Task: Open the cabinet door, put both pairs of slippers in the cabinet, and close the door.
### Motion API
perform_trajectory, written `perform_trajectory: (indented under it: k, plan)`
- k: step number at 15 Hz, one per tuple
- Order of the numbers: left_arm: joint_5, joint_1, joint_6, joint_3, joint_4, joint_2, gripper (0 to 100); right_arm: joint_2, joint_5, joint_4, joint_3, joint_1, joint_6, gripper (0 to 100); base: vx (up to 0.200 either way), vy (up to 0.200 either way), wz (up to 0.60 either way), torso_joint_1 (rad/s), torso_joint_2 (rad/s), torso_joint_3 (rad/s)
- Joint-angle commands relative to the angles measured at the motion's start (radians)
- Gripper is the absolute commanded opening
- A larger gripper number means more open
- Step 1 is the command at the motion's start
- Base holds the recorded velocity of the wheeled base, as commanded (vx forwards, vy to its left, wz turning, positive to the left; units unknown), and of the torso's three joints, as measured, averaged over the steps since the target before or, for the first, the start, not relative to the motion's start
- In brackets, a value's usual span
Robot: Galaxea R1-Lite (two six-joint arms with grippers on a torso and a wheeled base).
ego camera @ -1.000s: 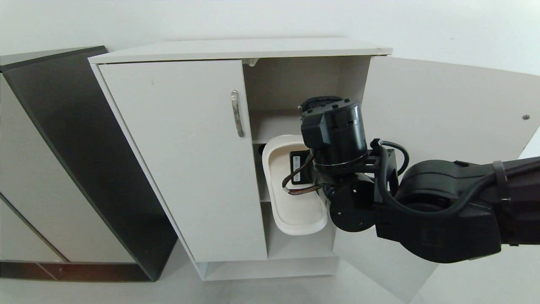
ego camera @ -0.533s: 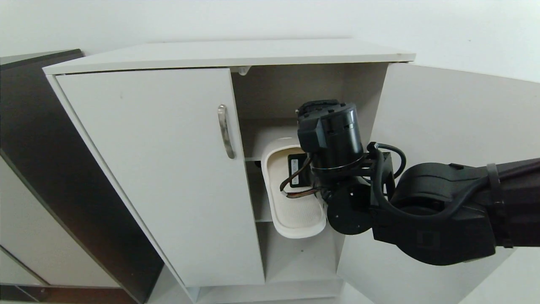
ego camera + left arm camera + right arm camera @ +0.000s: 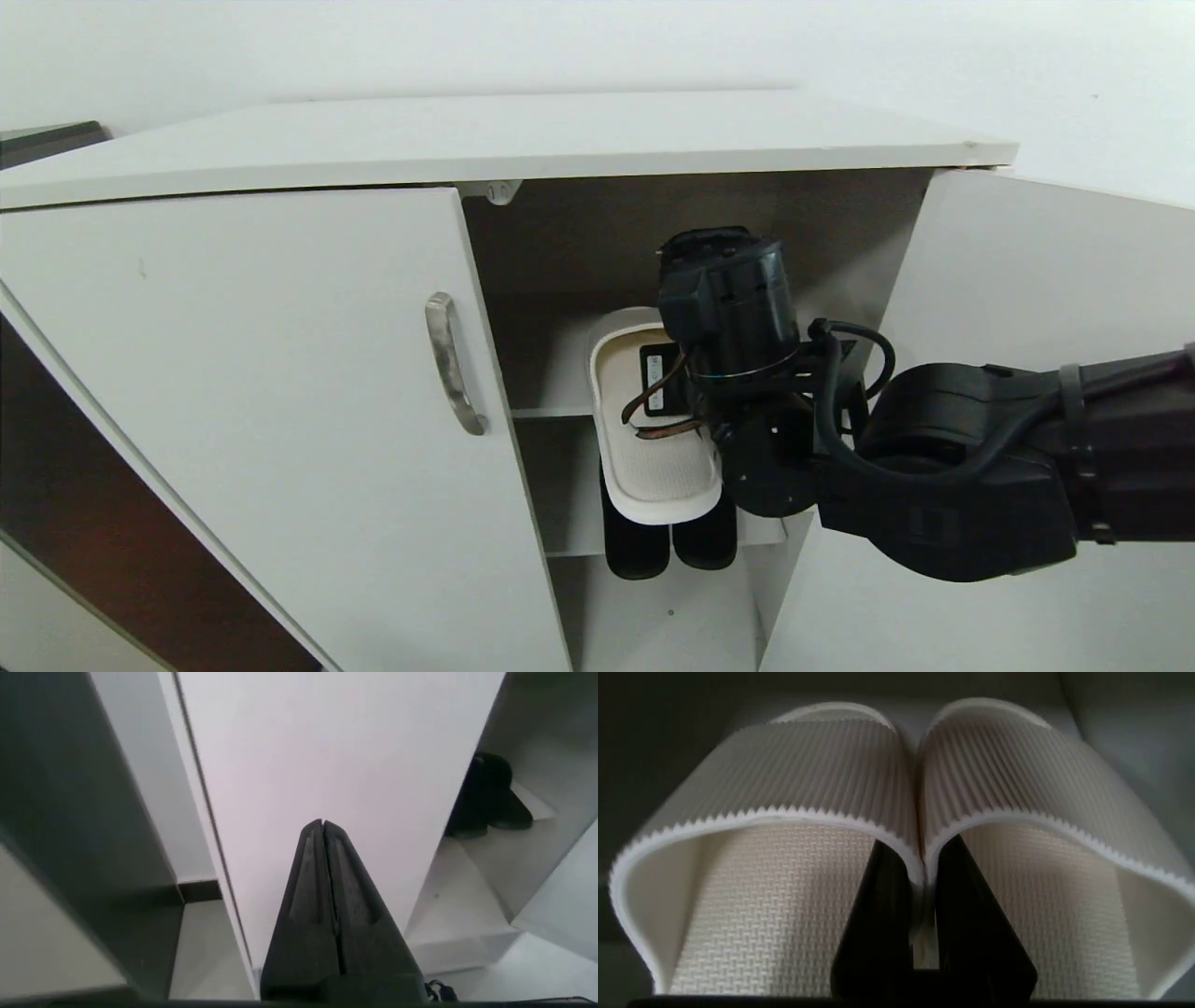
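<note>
The white cabinet [image 3: 523,140] has its right door [image 3: 1036,308] swung open and its left door [image 3: 261,392] closed. My right gripper [image 3: 920,910] is shut on the pair of white slippers [image 3: 915,812], pinching their two inner straps together. In the head view the white slippers [image 3: 658,467] hang in the open right half, in front of the shelves. Just below them a pair of black slippers [image 3: 667,546] lies on a lower shelf [image 3: 571,553], heels outward. My left gripper [image 3: 322,831] is shut on nothing and faces the closed left door, with the black slippers [image 3: 491,793] off to its side.
A metal handle [image 3: 455,376] sits on the closed left door. A dark cabinet [image 3: 37,448] stands to the left of the white one. The open door flanks my right arm on its right side. The bottom compartment [image 3: 663,616] holds nothing.
The whole head view has shifted as the camera came closer to the cabinet, and the black slippers on the shelf have come into sight. The right gripper still holds the white slippers.
</note>
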Motion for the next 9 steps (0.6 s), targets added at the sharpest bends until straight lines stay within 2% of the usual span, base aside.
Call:
perform_trajectory:
  k: [1,4,9]
  plan:
    - [0.0,0.0,0.001,0.0,-0.001,0.0,0,0.014,0.0,0.001,0.001,0.001,0.0,0,0.0,0.0,0.0,0.0,0.0,0.0]
    - [0.0,0.0,0.001,0.0,-0.001,0.0,0,0.073,0.003,-0.039,-0.027,-0.013,-0.022,0,0.0,0.0,0.0,0.0,0.0,0.0]
    - [0.0,0.0,0.0,0.0,-0.001,0.0,0,0.161,0.036,-0.062,-0.183,-0.076,-0.068,0,0.0,0.0,0.0,0.0,0.0,0.0]
